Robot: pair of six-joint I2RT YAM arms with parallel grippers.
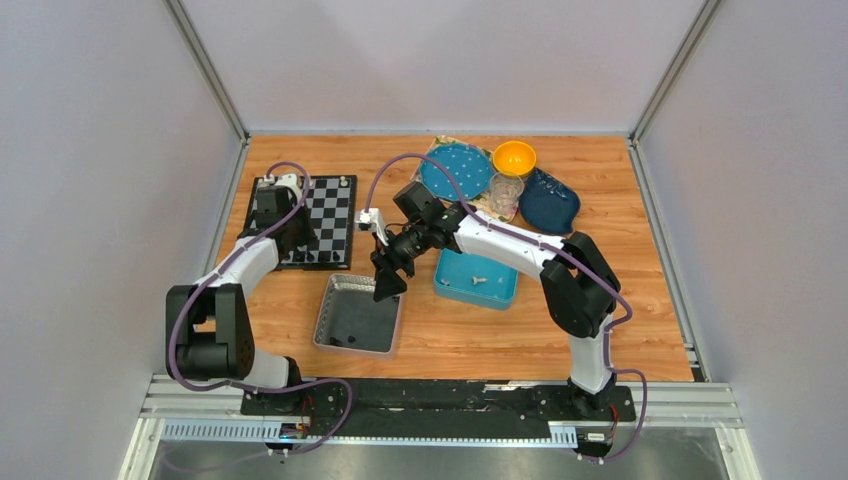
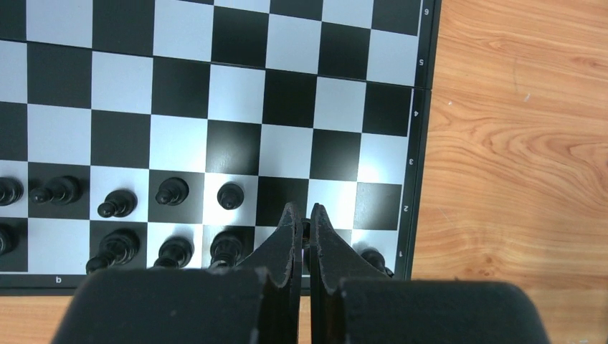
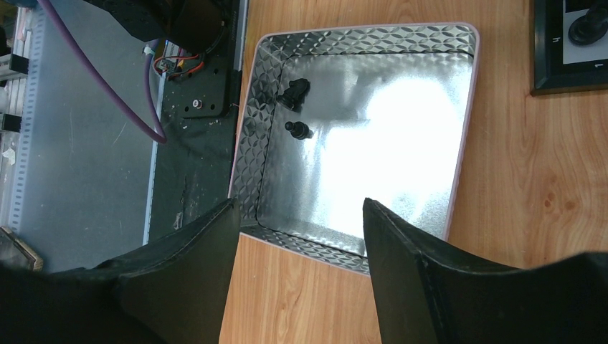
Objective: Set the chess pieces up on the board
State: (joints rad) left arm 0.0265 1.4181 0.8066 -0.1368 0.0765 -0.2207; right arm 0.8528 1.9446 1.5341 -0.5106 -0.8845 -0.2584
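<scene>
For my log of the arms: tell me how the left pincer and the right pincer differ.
The left pincer is almost shut; the right pincer is wide open. The left pincer hangs over the board beside the black chessmen; the right pincer hangs at the rim of the silver tray, which holds two black pieces. Both are black.

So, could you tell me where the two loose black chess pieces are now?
The two black pieces lie side by side in the silver metal tray, by its left wall in the right wrist view, ahead of the open right gripper.
</scene>
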